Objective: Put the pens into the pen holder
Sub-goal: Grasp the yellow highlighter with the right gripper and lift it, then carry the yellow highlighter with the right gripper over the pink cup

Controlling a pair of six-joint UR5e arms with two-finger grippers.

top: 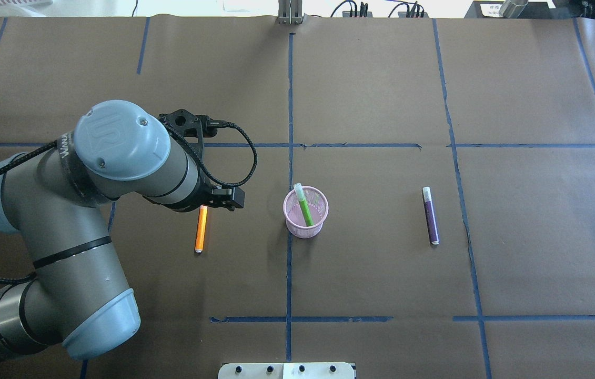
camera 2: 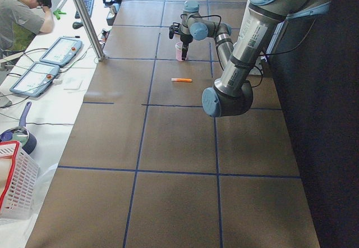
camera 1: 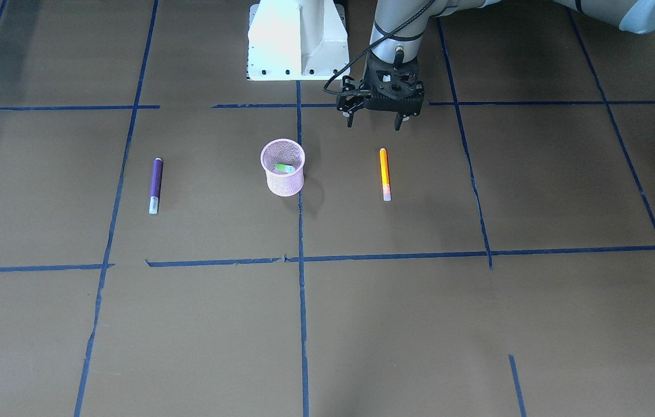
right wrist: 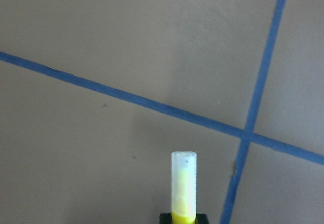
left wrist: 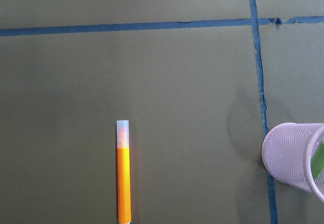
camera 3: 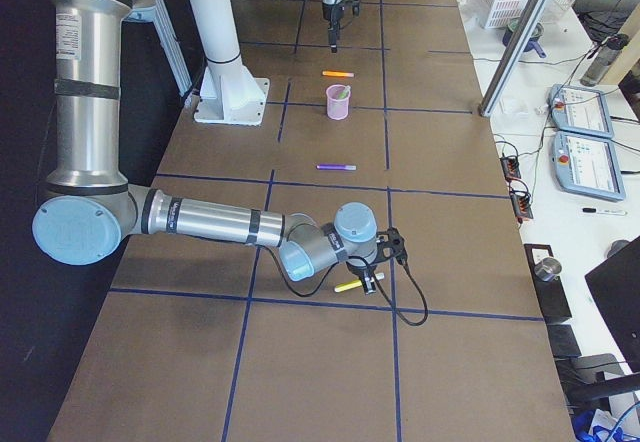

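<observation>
The pink mesh pen holder [camera 1: 282, 174] stands upright mid-table with the green pen [top: 304, 205] leaning inside it. The orange pen [camera 1: 384, 174] lies flat beside it, also in the left wrist view [left wrist: 123, 178]. The purple pen [camera 1: 155, 185] lies flat on the holder's other side. My left gripper [camera 1: 374, 120] hangs open and empty above the table, just robot-side of the orange pen's end. My right gripper [camera 3: 372, 280] is far from the holder, low over the table, shut on a yellow pen [right wrist: 184, 183] whose pale end sticks out forward.
The white robot base [camera 1: 298, 40] stands behind the holder. Blue tape lines cross the brown table. Beyond the table's far edge are teach pendants [camera 3: 580, 112], a white basket [camera 2: 14, 180] and a seated operator [camera 2: 25, 12].
</observation>
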